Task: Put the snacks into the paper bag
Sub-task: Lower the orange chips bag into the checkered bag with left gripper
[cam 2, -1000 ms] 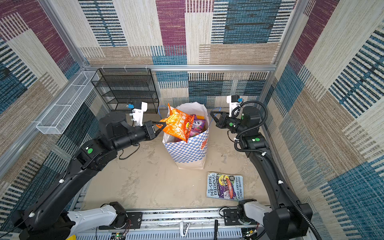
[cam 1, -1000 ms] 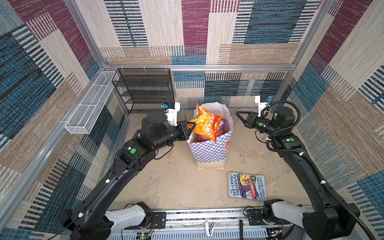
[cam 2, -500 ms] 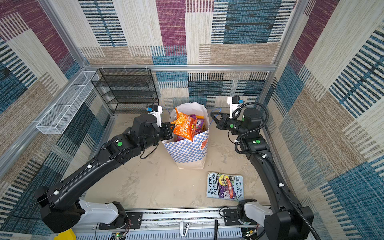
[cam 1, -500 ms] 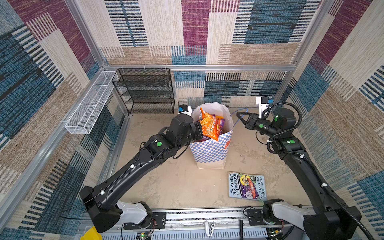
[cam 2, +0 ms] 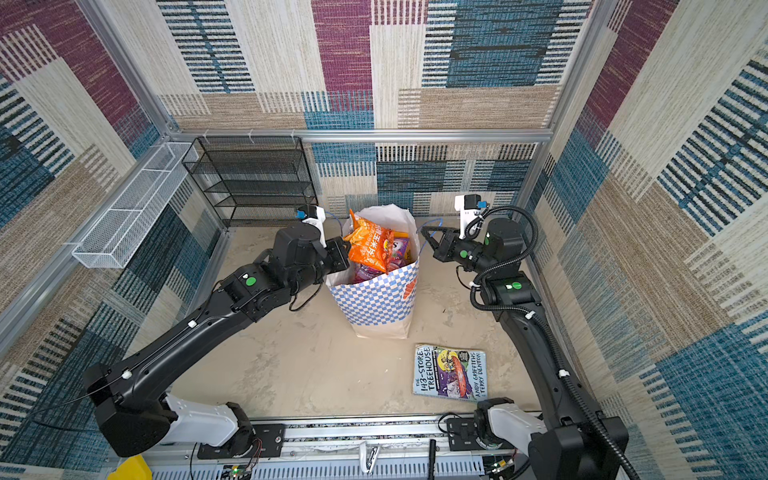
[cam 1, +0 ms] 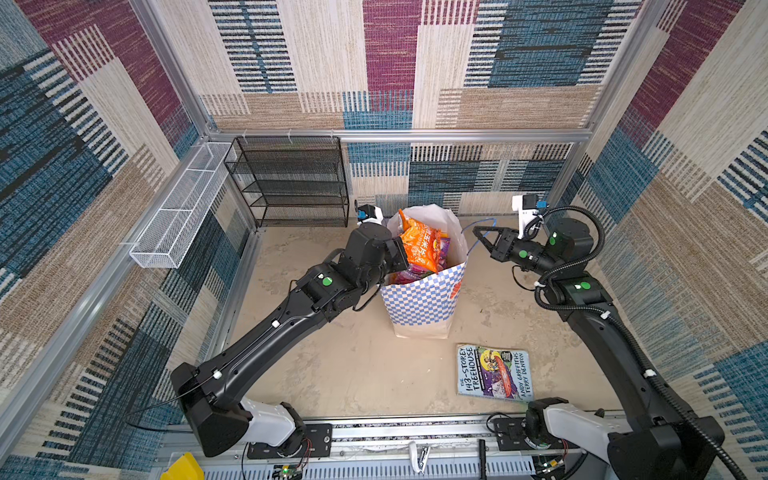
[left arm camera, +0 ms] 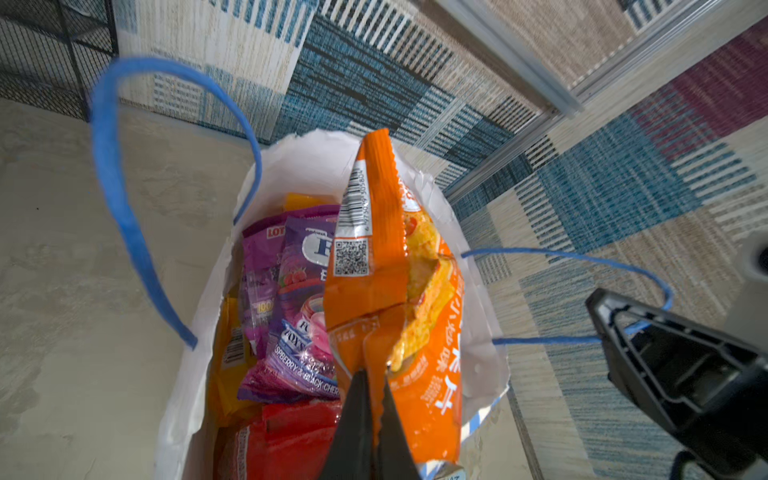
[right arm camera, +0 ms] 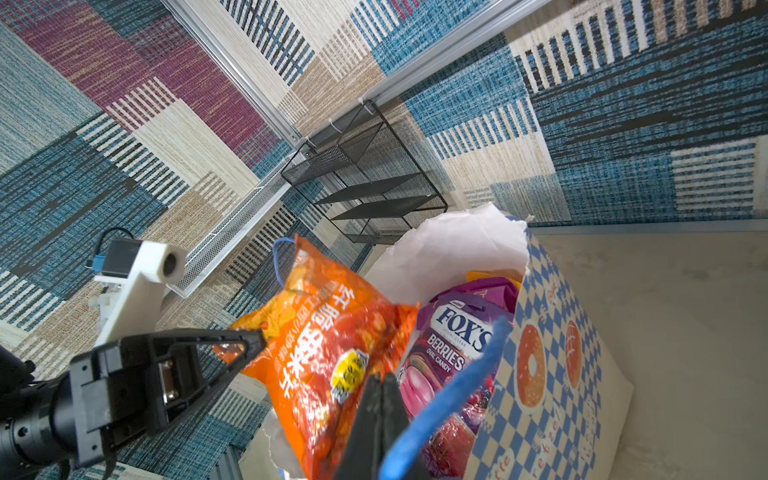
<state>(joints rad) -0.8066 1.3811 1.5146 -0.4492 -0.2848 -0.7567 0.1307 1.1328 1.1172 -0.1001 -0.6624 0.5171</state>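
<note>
1. The left pincer [left arm camera: 371, 376] is closed tight on one side of the orange chips packet [left arm camera: 386, 266], with its two dark fingers pinching the crinkled foil.
2. That packet is glossy orange with pale Chinese lettering, and it has a barcode and a QR code along its back seam. It stands nearly upright, its top well above the bag's mouth and its lower end down among the other snacks. In both top views it sits just above the middle of the frame.
3. The right pincer [right arm camera: 380, 380] is closed too, clamped on a blue cord handle [right arm camera: 457, 382] that it holds out to the right of the bag in a top view.
4. The paper bag [cam 1: 419, 303] stands upright mid-frame on the counter [cam 1: 353, 365]. It is blue-and-white checked outside with orange doughnut prints and a plain band at the base. The inside is white and the rim is ragged.
5. Inside lie a purple-pink Fox's packet [right arm camera: 453, 345], a purple packet [left arm camera: 259, 270], a red packet [left arm camera: 291, 436] and a yellow packet [left arm camera: 226, 390].
6. A book [cam 1: 492, 372] lies flat at the lower right of the bag, apart from it.
</note>
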